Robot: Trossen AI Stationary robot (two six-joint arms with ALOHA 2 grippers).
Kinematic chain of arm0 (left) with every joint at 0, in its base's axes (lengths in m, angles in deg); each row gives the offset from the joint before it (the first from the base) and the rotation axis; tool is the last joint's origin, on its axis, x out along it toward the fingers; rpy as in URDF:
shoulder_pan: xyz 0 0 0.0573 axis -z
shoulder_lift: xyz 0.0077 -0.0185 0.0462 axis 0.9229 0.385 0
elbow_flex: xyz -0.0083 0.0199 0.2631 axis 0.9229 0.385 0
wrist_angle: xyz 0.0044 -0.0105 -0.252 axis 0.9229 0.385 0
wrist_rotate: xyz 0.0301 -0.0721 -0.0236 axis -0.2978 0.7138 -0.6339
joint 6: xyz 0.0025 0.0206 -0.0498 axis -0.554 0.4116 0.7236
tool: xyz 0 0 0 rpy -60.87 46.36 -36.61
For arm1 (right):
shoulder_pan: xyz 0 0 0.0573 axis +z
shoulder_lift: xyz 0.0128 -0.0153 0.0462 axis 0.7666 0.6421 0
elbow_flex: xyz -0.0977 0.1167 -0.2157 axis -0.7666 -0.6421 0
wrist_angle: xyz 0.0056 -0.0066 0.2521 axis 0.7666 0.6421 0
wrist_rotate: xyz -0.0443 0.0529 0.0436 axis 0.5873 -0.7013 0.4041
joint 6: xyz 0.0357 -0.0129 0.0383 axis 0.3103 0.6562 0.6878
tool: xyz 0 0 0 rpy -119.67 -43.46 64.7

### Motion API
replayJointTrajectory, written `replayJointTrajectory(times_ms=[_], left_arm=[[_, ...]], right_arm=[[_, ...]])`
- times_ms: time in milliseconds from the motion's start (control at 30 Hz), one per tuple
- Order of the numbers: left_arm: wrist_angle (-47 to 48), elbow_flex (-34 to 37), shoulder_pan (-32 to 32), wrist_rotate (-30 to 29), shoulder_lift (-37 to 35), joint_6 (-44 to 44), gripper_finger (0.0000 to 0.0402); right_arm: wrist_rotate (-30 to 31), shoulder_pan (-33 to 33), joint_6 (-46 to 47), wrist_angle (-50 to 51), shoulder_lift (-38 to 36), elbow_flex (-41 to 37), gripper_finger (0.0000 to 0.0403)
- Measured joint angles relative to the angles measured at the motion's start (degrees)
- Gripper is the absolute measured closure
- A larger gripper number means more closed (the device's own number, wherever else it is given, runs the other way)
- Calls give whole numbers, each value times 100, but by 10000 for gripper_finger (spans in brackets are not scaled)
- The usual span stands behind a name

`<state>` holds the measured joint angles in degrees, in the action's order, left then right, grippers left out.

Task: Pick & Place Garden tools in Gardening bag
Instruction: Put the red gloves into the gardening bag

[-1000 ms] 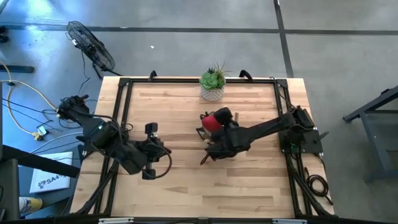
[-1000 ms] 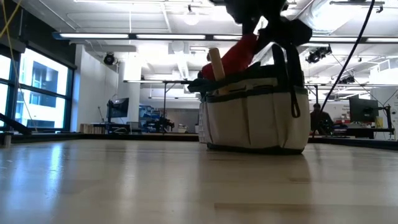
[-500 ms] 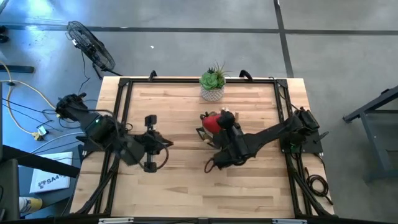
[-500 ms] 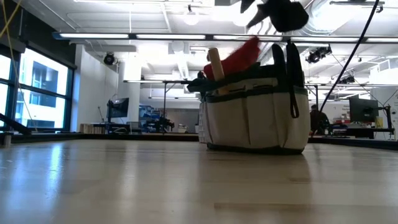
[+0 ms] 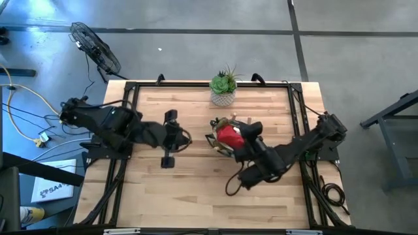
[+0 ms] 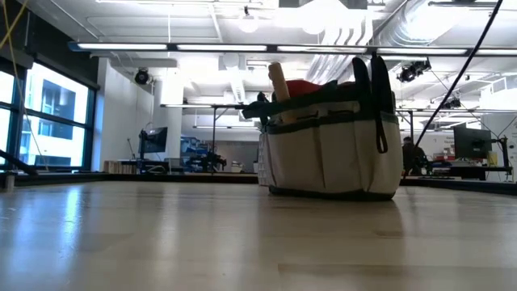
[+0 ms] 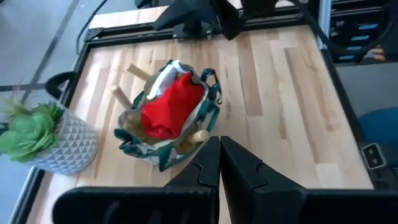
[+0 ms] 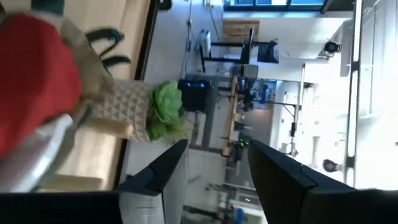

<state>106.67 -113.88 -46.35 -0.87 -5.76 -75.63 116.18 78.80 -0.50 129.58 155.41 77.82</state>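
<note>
Gardening bag (image 5: 225,134): stands upright on the table (image 5: 196,196), toward the far middle, just in front of the potted plant. Tan canvas, dark green rim, side pockets, dark loop handles standing up in the low view.
Bag contents: red soft item (image 5: 228,136) lies on top and fills most of the mouth; in the low view it only just clears the rim. A wooden handle (image 6: 278,82) pokes up at the bag's edge. A white, soft piece shows beside the red item in the left wrist view. Other tools inside cannot be made out.
Potted plant (image 5: 223,88): green spiky plant in a white patterned pot at the table's far edge, near the bag but apart from it.
Right claw (image 8: 214,174): fingers parted, nothing between them. It points toward the bag and the plant, with the red item at the edge of its view. Right arm reaches high across the table's right half, its wrist just beside the bag on the near side.
Left claw (image 7: 219,163): clenched, fingers pressed together, empty. It hangs above the table to the left of the bag, well apart from it, aimed at the bag.
Table: pale wood planks in a black frame.
</note>
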Motion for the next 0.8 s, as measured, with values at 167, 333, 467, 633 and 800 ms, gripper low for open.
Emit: replayJointTrajectory(times_ms=[167, 333, 467, 633, 800], left_arm=[[-417, 70, -496, 900, 9, -384, 394], [-1534, 710, -1227, 3100, 33, -1332, 394], [-2310, 1207, -1905, 4505, 136, -1694, 394], [-2529, 1230, -2548, 4440, 330, -1515, 394], [-2538, 1224, -2713, 4024, 508, -1431, 394]], right_arm=[[-65, 253, 545, -20, -141, 0, 245], [-802, 499, 1399, -120, -139, 84, 245], [-1729, 640, 2452, -352, -130, 373, 245], [-2155, 813, 3547, -671, -138, 769, 247], [-2171, 972, 3452, -1038, -135, 817, 282]])
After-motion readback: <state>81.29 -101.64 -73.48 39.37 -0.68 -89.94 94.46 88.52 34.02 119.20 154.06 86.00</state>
